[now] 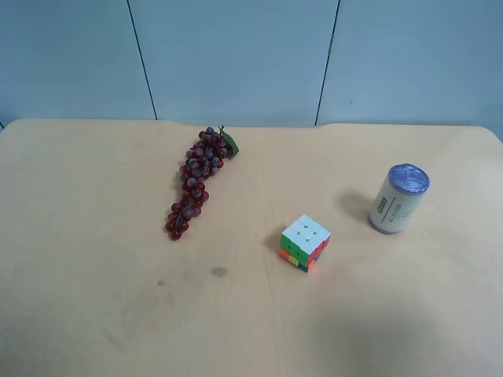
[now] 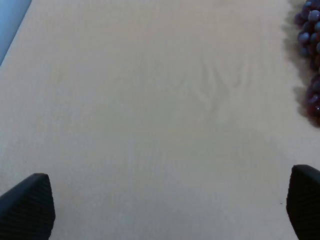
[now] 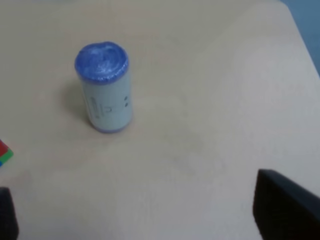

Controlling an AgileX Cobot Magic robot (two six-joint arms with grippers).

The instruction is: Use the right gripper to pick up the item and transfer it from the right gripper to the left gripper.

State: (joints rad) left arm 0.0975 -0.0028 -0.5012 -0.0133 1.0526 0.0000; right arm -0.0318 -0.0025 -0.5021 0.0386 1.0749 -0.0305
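The item, a cream-white can (image 1: pixel 398 199) with a blue-purple top, stands upright on the tan table (image 1: pixel 94 314) at the exterior high view's right. In the right wrist view the can (image 3: pixel 106 89) stands apart from my right gripper (image 3: pixel 137 205), which is open and empty; only its two black fingertips (image 3: pixel 282 205) show at the frame's lower corners. My left gripper (image 2: pixel 167 200) is open and empty over bare table, with its black fingertips (image 2: pixel 30 205) wide apart. Neither arm shows in the exterior high view.
A multicoloured cube (image 1: pixel 305 242) sits on the table beside the can; its corner shows in the right wrist view (image 3: pixel 4 152). A bunch of purple grapes (image 1: pixel 196 181) lies mid-table and shows at the edge of the left wrist view (image 2: pixel 310 60). A blue-grey wall stands behind the table.
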